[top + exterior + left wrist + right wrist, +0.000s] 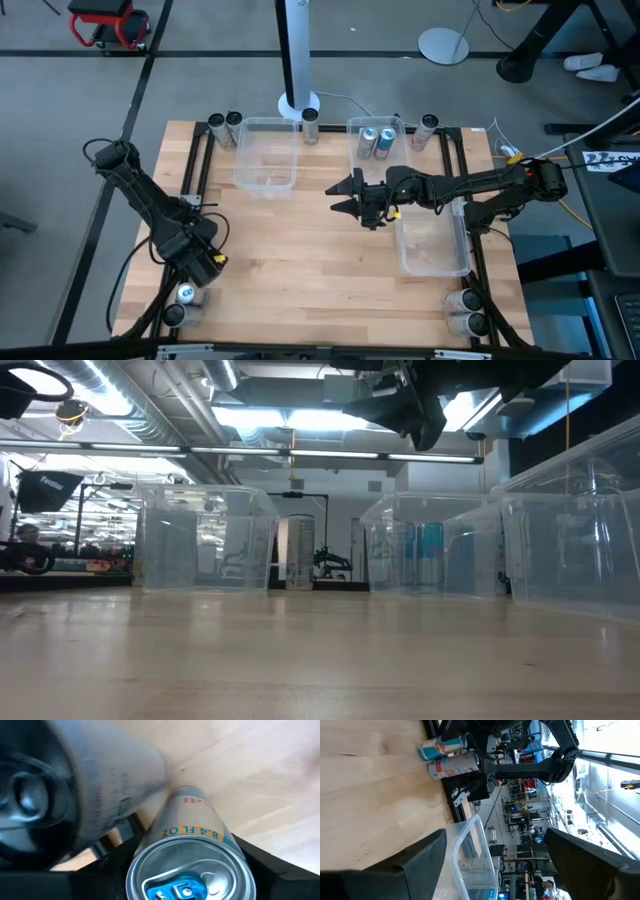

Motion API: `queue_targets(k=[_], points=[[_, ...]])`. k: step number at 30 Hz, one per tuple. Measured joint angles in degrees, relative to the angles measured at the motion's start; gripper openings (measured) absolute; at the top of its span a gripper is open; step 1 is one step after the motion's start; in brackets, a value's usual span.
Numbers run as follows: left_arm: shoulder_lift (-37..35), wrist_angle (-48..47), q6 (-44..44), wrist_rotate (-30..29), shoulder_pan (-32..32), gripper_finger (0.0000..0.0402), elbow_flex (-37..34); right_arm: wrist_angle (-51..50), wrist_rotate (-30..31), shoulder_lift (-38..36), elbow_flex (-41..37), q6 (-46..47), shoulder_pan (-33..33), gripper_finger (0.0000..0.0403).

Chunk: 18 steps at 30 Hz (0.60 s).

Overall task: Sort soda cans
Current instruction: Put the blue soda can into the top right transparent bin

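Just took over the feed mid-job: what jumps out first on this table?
The left gripper sits low at the near-left corner around a blue-tabbed can, its fingers flanking the can, with a second can beside it. The right gripper hangs open above mid-table. Two blue-and-silver cans already stand in the far-right clear bin.

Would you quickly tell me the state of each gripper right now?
Left gripper: around a blue-tabbed soda can at the table's near-left corner; gripped.
Right gripper: open, empty, above the table's middle.
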Motion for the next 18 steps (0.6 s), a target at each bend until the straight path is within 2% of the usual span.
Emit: queue_targets(k=[8,18], points=[[0.0,0.3,4.3,-5.7,1.0,0.0235,4.0,-1.3,0.0,0.0,0.0,0.0,0.0,0.0340],[0.0,0.4,14.9,-12.3,5.7,0.0231,9.4,-1.5,0.0,-0.7,0.0,0.0,0.0,0.0340]])
